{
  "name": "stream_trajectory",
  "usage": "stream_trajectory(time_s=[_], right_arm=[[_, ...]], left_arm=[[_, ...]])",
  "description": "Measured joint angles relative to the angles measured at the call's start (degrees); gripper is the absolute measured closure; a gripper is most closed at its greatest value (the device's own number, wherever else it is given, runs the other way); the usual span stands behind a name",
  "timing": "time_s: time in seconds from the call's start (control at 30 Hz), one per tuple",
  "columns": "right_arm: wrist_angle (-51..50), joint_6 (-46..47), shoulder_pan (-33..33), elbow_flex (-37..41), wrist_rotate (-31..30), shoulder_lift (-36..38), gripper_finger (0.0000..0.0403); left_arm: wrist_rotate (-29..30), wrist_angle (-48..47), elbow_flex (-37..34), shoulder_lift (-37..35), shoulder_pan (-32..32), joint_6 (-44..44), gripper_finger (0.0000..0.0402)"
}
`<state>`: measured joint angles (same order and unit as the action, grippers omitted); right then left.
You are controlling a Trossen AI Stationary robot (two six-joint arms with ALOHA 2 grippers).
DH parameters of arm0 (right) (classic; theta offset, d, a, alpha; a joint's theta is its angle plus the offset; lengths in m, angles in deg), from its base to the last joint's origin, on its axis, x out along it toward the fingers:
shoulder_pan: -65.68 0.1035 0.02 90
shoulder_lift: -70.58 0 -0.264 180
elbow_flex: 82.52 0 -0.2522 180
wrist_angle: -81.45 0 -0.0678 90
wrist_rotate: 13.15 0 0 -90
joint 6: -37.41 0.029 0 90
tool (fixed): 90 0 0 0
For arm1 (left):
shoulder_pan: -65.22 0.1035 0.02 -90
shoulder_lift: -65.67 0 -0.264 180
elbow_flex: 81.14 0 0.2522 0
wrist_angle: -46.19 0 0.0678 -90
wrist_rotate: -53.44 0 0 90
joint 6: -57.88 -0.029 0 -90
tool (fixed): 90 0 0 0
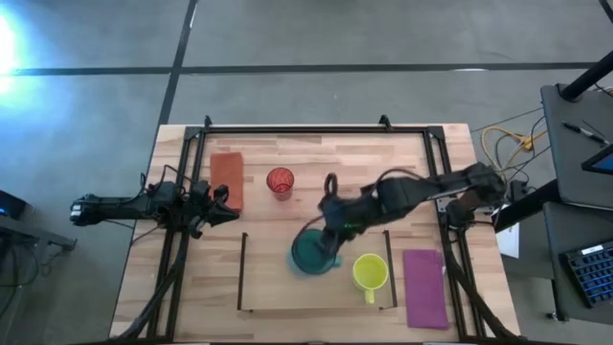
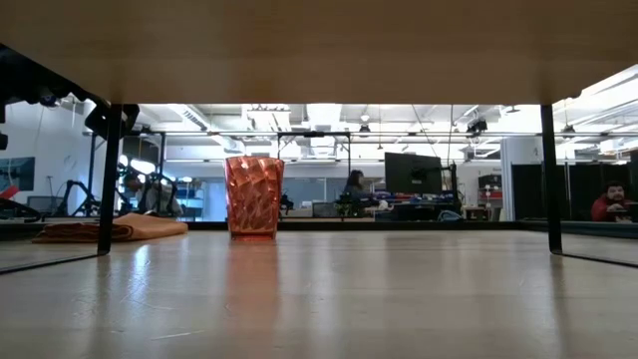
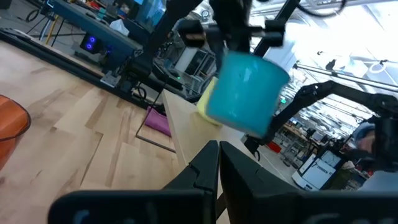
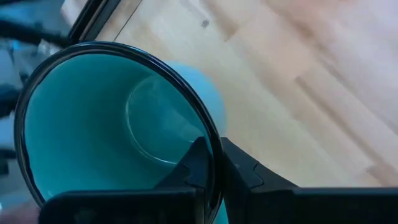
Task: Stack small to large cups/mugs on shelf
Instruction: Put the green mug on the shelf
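The teal mug (image 1: 312,253) is over the middle of the wire-framed shelf (image 1: 251,309), and my right gripper (image 1: 328,238) is shut on it. It also shows tilted in the left wrist view (image 3: 244,93). The yellow mug (image 1: 370,272) stands upright on the shelf's right part, handle toward the near edge. The red translucent cup (image 1: 280,182) stands upright on the table beyond the shelf, and shows in the low view (image 2: 253,195). My left gripper (image 1: 224,206) is shut and empty at the table's left side. My right gripper pinches the teal mug's rim (image 4: 210,138), one finger (image 4: 198,163) inside the mug and one (image 4: 244,169) outside its wall. The fingers come from above and the table's right. The mug is tilted below them; whether its base touches the shelf I cannot tell.
An orange cloth (image 1: 227,178) lies at the far left, next to the red cup. A purple cloth (image 1: 425,287) lies at the near right. A larger black frame (image 1: 316,127) runs around the table's edges. Bare wood lies between the red cup and the shelf.
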<state>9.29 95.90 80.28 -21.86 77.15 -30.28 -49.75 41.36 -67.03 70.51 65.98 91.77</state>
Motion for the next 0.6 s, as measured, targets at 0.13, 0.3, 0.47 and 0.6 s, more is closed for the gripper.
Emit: stream_trajectory(time_s=[0.13, 0.3, 0.47, 0.6], right_arm=[[1.7, -0.1, 1.4, 0.0, 0.5, -1.8, 0.0390], [1.5, -2.5, 1.5, 0.0, 1.6, -2.5, 0.0390], [1.1, -4.4, 1.5, 0.0, 2.5, -2.3, 0.0390], [-1.2, -4.9, 1.7, 0.0, 3.1, -2.3, 0.0386]], left_arm=[[0.0, 0.0, 0.0, 0.0, 0.0, 0.0, 0.0402], [0.0, 0.0, 0.0, 0.0, 0.0, 0.0, 0.0402], [0.0, 0.0, 0.0, 0.0, 0.0, 0.0, 0.0402], [0.0, 0.0, 0.0, 0.0, 0.0, 0.0, 0.0402]])
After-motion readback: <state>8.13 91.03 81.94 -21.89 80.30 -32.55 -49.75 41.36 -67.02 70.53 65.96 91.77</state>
